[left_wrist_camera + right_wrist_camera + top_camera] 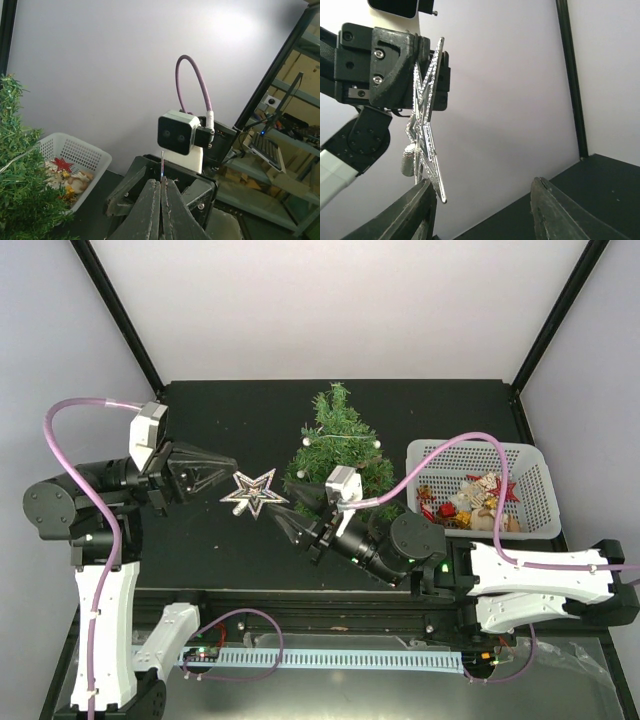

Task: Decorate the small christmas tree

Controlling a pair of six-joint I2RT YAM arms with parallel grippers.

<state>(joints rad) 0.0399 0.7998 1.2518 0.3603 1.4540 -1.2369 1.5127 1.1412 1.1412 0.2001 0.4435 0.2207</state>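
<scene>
Black table: small christmas tree just beyond right gripper.

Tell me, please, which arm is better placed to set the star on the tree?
Probably right: the right end effector is open at the star, which the left end effector pinches, and the small christmas tree stands beside it.
</scene>
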